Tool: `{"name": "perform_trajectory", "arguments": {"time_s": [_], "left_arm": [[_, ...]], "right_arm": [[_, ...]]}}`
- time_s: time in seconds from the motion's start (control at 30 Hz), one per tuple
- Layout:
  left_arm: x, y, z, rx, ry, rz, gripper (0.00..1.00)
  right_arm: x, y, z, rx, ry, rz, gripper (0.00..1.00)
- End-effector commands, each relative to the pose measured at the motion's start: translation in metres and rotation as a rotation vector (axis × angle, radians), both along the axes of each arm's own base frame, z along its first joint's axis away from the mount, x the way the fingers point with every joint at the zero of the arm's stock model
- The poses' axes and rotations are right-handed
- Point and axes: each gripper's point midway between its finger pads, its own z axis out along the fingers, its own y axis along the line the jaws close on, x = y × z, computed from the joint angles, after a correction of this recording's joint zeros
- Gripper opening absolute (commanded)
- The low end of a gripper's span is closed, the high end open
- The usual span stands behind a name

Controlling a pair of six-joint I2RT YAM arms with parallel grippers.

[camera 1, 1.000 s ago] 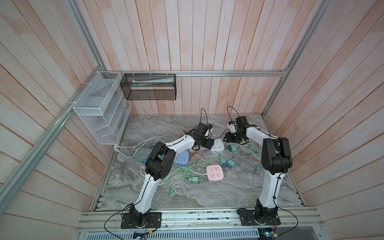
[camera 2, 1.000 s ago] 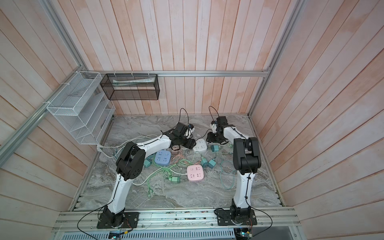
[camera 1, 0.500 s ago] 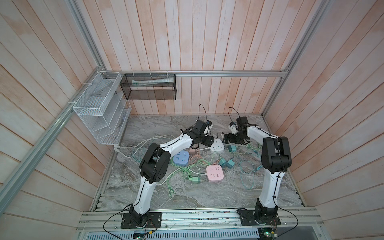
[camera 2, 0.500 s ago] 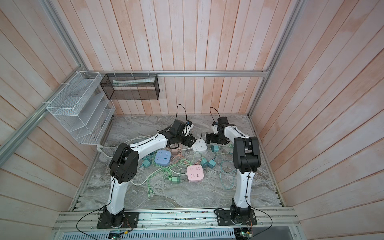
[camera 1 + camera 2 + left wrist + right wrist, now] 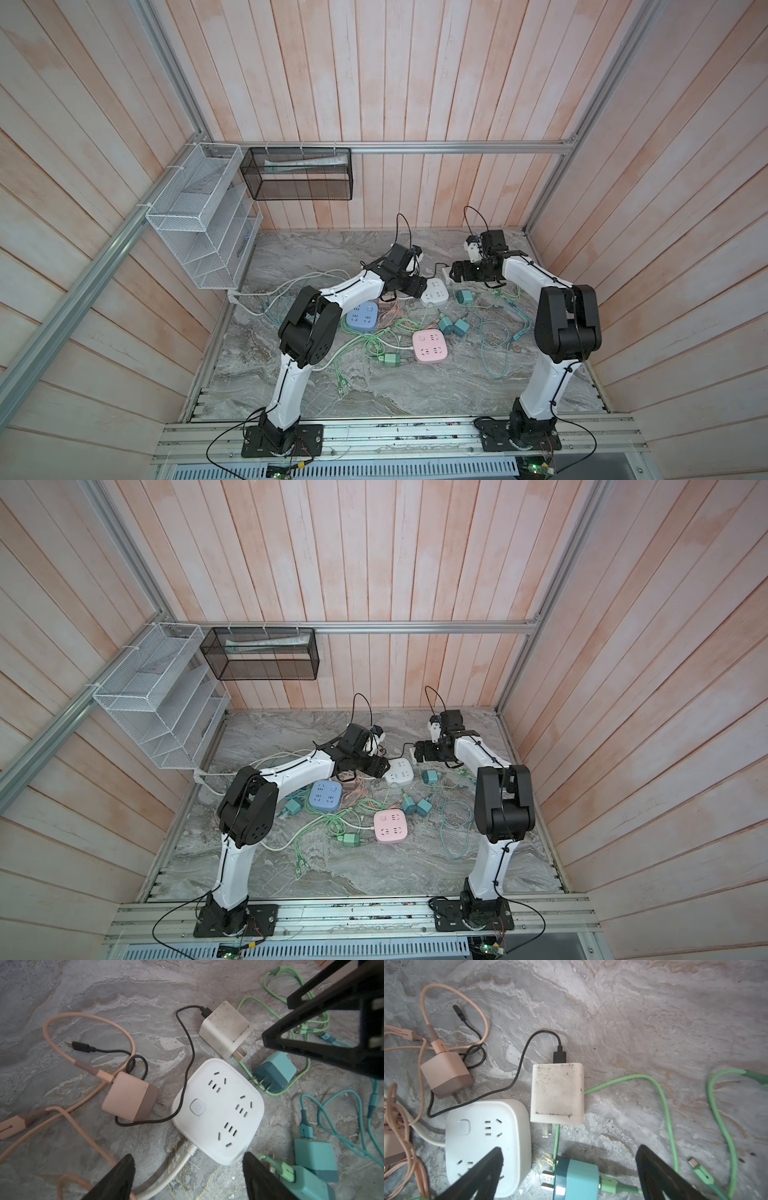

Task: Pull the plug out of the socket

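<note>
In both top views the left arm rises from its base at the lower left of the frame, folds at a black elbow and stretches its white forearm up and to the right, toward the middle of the table. Its left gripper hangs low over the near edge of the white socket. In the left wrist view the left gripper is released: its two black fingers stand wide apart, with only a corner of the socket and its pale cord beneath the gap.

The right arm climbs from the lower right, bends at its elbow on the right side of the frame, and reaches up and left, its wrist turned so that the right gripper points toward the centre. It is released too: in the right wrist view the right gripper is spread wide and grasps nothing.

The white plug lies flat on the table, out of the socket, just beside one corner, its metal pins bare. A black cable runs from its back and loops past a pink plug. In a top view the plug sits just above and right of the socket, at the right gripper's tips. A blue socket and a pink socket lie lower in the frame among green cords.
</note>
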Motion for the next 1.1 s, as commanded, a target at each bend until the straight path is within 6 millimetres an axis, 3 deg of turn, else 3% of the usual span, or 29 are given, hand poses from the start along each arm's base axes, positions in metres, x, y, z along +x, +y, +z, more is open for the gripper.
{"name": "perform_trajectory", "arguments": {"time_s": [0.0,0.27,0.57,0.7,0.83,1.07], "left_arm": [[0.001,0.001,0.024,-0.033,-0.049,0.022,0.87],[-0.002,0.014,0.027,-0.021,-0.071,0.065,1.0],[-0.012,0.039,0.035,0.004,-0.109,0.128,1.0],[-0.019,0.064,0.041,-0.005,-0.129,0.19,1.0],[-0.023,0.1,0.048,0.008,-0.18,0.286,1.0],[-0.036,0.153,0.051,0.072,-0.238,0.425,1.0]], "right_arm": [[0.003,-0.012,0.015,-0.04,-0.094,-0.043,0.98],[-0.019,-0.034,0.045,-0.097,-0.309,-0.121,0.98],[-0.054,-0.075,0.083,-0.165,-0.609,-0.27,0.98],[-0.074,-0.097,0.097,-0.204,-0.765,-0.338,0.98],[-0.095,-0.118,0.097,-0.19,-0.884,-0.42,0.98],[-0.105,-0.119,0.078,-0.121,-0.954,-0.433,0.98]]}}
